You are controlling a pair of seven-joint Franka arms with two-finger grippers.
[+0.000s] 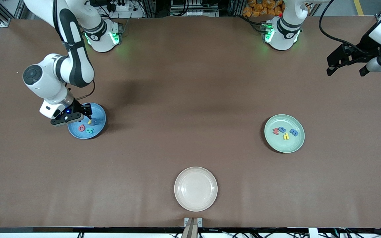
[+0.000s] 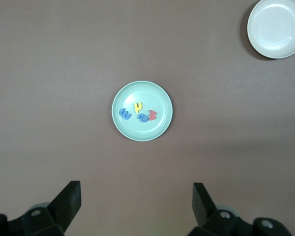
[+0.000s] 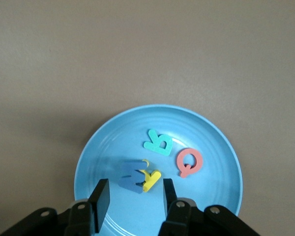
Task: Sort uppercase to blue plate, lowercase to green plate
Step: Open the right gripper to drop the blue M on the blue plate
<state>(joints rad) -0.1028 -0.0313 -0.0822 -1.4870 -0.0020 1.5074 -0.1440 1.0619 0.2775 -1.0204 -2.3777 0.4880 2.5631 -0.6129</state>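
Note:
The blue plate (image 1: pixel 100 114) (image 3: pixel 206 142) sits toward the right arm's end of the table. On it lie uppercase letters: a red Q (image 3: pixel 190 162), a teal letter (image 3: pixel 158 142), a yellow H (image 3: pixel 153 180), and a blue M (image 3: pixel 132 175) resting partly on the H. My right gripper (image 1: pixel 89 116) (image 3: pixel 132 189) hovers just over the plate, open, with the blue M just past its fingertips and free of them. The green plate (image 1: pixel 295 145) (image 2: pixel 162 128) holds the lowercase letters: a red w (image 1: pixel 276 131), two blue ones and a yellow one (image 1: pixel 286 136). My left gripper (image 1: pixel 346 71) waits open, high over the left arm's end of the table.
A cream plate (image 1: pixel 195 188) (image 2: pixel 276 28) stands near the table's front edge, nearer the front camera than both other plates. Brown table surface lies between the plates.

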